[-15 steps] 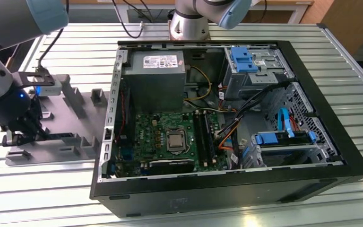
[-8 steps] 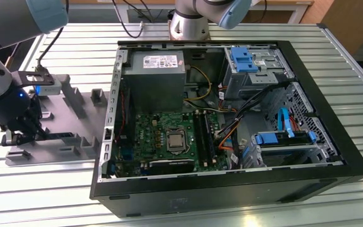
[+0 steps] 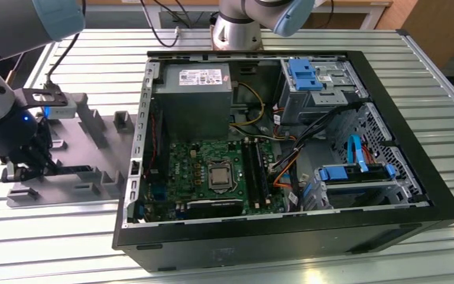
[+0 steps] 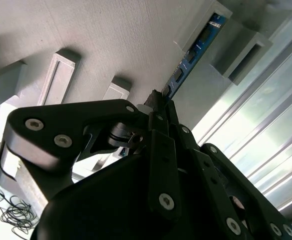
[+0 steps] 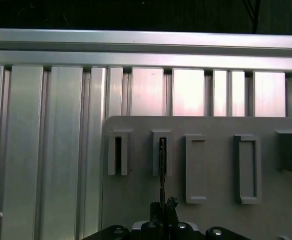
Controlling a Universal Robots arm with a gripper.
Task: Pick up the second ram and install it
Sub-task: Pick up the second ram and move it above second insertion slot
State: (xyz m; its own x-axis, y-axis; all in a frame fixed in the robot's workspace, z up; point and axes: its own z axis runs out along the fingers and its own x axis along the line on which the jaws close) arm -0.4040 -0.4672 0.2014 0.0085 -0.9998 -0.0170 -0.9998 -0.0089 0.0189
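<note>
The second ram (image 4: 193,52) is a thin blue-green board seen edge-on in the first wrist view, the ram (image 5: 161,167) running from a grey fixture block (image 5: 161,152) back to the fingertips. Its far end rests in the slot of that block. My gripper (image 4: 158,102) is shut on the near part of the stick, with the black fingers (image 5: 171,204) pinched close on either side. In the exterior view the gripper (image 3: 23,170) hangs low over the grey fixture plate (image 3: 77,142) at the exterior view's left, beside the open computer case.
The open case (image 3: 290,148) lies on the slatted aluminium table (image 3: 448,106), with the green motherboard (image 3: 203,160), its black memory slots (image 3: 252,168), a grey power supply (image 3: 194,94) and blue drive brackets (image 3: 302,74). Several empty grey blocks (image 5: 246,170) stand on the plate.
</note>
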